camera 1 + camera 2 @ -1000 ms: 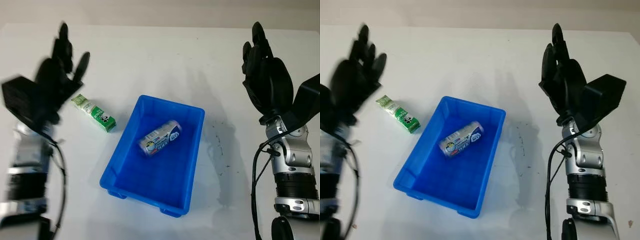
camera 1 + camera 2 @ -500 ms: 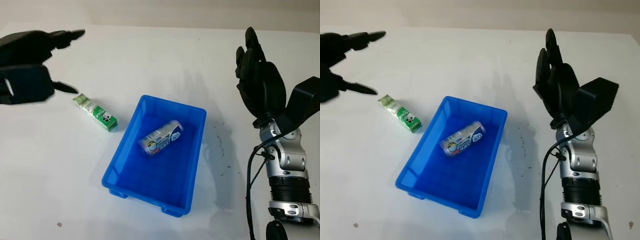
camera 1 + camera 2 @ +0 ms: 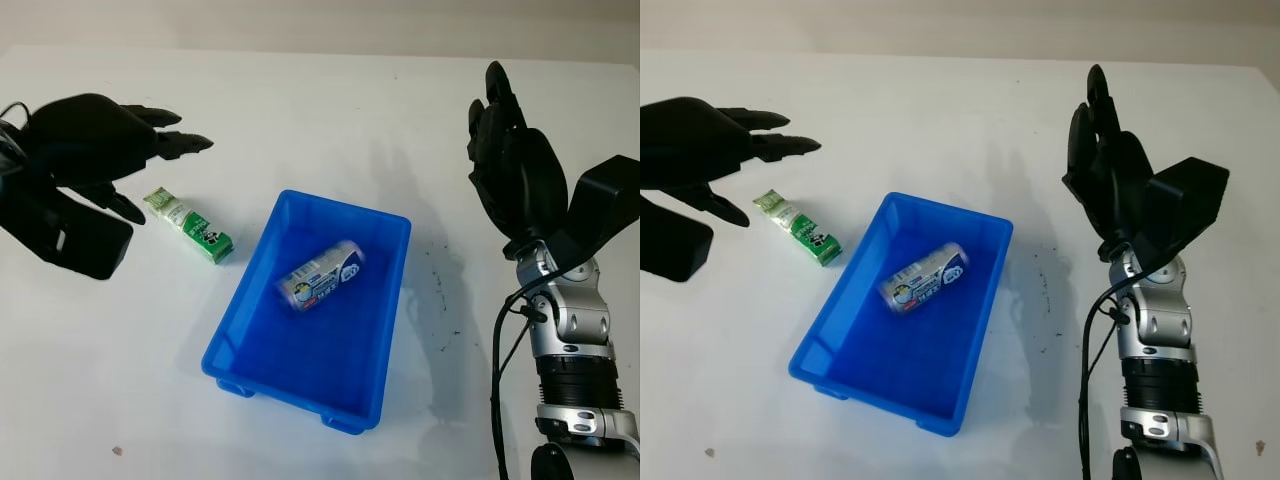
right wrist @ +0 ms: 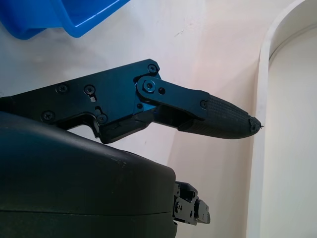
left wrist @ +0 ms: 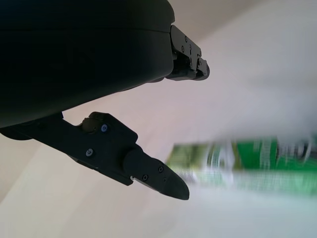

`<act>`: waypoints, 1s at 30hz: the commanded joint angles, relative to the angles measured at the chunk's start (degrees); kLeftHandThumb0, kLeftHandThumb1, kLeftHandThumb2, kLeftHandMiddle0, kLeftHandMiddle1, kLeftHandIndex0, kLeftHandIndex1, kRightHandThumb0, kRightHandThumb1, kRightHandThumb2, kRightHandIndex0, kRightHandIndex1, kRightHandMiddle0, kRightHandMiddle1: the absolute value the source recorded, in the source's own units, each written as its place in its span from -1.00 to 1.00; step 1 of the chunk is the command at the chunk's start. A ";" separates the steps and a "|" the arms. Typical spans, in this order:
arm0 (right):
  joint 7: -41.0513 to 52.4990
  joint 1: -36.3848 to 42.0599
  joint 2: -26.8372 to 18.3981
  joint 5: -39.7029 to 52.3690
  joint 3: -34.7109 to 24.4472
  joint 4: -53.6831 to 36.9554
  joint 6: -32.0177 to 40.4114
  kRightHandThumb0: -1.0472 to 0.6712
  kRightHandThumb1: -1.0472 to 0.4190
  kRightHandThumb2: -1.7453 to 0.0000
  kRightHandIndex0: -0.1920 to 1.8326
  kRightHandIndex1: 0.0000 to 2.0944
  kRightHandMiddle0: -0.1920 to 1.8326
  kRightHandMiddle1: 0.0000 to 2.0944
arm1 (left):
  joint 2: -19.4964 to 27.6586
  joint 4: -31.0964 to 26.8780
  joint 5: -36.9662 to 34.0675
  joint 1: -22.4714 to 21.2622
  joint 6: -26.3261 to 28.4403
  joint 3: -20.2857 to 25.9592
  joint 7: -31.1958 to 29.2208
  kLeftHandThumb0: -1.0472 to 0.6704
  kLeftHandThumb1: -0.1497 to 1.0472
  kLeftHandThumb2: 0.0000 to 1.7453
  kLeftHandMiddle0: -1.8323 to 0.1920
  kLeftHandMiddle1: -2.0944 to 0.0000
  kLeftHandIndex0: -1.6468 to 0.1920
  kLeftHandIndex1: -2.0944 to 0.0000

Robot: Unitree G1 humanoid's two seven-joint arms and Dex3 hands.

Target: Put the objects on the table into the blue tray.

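A green and white packet (image 3: 190, 225) lies on the white table left of the blue tray (image 3: 255, 350). Inside the tray lies a white and blue can (image 3: 322, 275) on its side. My left hand (image 3: 130, 160) is open, hovering just above and left of the packet, fingers pointing right. The left wrist view has the packet (image 5: 247, 166) close under the fingers (image 5: 158, 181), not touching. My right hand (image 3: 510, 165) is open, held upright to the right of the tray.
The table's far edge runs along the top of the eye views. In the right wrist view a corner of the blue tray (image 4: 59, 17) and the table's white rim (image 4: 260, 124) appear.
My left hand swung from upright to pointing right and came down toward the packet. The right hand shifted slightly left. The packet and can stayed put.
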 commanded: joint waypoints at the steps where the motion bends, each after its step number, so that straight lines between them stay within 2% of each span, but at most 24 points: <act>1: -0.10 0.55 -0.18 -0.16 -0.06 -1.94 0.64 -0.66 -1.00 0.18 -1.00 -1.00 -1.00 -1.00 | -0.64 0.12 -0.07 -0.39 0.00 -0.65 -0.07 -0.28 0.64 -0.93 0.61 0.94 0.55 0.93; 8: 0.30 0.21 -0.29 -0.48 -0.05 -1.77 0.60 -0.66 -1.00 0.18 -1.00 -1.00 -1.00 -1.00 | -2.20 1.17 -3.59 2.70 -0.97 -0.04 1.49 -0.21 0.62 -0.94 0.52 0.92 0.47 0.91; 19: 0.43 -0.06 0.22 -0.16 0.05 -1.73 1.21 -0.64 -1.00 0.17 -1.00 -1.00 -1.00 -1.00 | -4.92 2.40 -6.57 5.92 -0.54 -0.95 -1.42 -0.20 0.68 -0.93 0.52 0.95 0.46 0.93; 23: 0.44 0.04 0.40 0.30 -0.20 -1.89 1.48 -0.63 -1.00 0.18 -1.00 -1.00 -1.00 -1.00 | -6.37 4.18 -7.78 6.42 -1.85 -1.67 -1.29 -0.16 0.69 -0.93 0.47 0.93 0.39 0.90; 25: 0.36 0.11 0.34 0.32 -0.27 -1.98 1.53 -0.64 -1.00 0.18 -1.00 -1.00 -1.00 -1.00 | -5.92 3.88 -4.20 6.50 -3.27 -3.18 2.62 -0.17 0.71 -0.93 0.40 0.91 0.33 0.87; 26: 0.40 0.15 0.29 0.37 -0.33 -1.96 1.46 -0.64 -1.00 0.19 -1.00 -1.00 -1.00 -1.00 | -5.11 2.99 0.00 6.34 -3.95 -4.77 6.38 -0.18 0.72 -0.93 0.34 0.88 0.28 0.85; 27: 0.40 0.22 0.21 0.38 -0.37 -2.04 1.46 -0.64 -1.00 0.19 -1.00 -1.00 -1.00 -1.00 | -4.03 1.56 6.56 6.25 -3.81 -7.20 13.04 -0.18 0.74 -0.92 0.28 0.85 0.24 0.83; 28: 0.43 0.26 0.17 0.41 -0.41 -2.09 1.46 -0.64 -1.00 0.19 -1.00 -1.00 -1.00 -1.00 | -3.34 0.77 11.29 6.11 -3.57 -8.91 17.98 0.00 0.82 -0.94 0.39 0.09 0.34 0.19; 29: 0.62 0.34 0.04 0.45 -0.41 -2.13 1.40 -0.65 -1.00 0.20 -1.00 -1.00 -1.00 -1.00 | -2.86 0.67 15.77 5.91 -3.34 -10.67 24.25 0.12 0.87 -0.94 0.48 -0.50 0.48 -0.41; 30: 0.78 0.32 -0.06 0.44 -0.41 -2.05 1.32 -0.65 -1.00 0.20 -1.00 -1.00 -1.00 -1.00 | -2.72 1.14 18.72 5.59 -3.18 -11.89 28.79 0.19 0.88 -0.94 0.41 -0.75 0.50 -0.67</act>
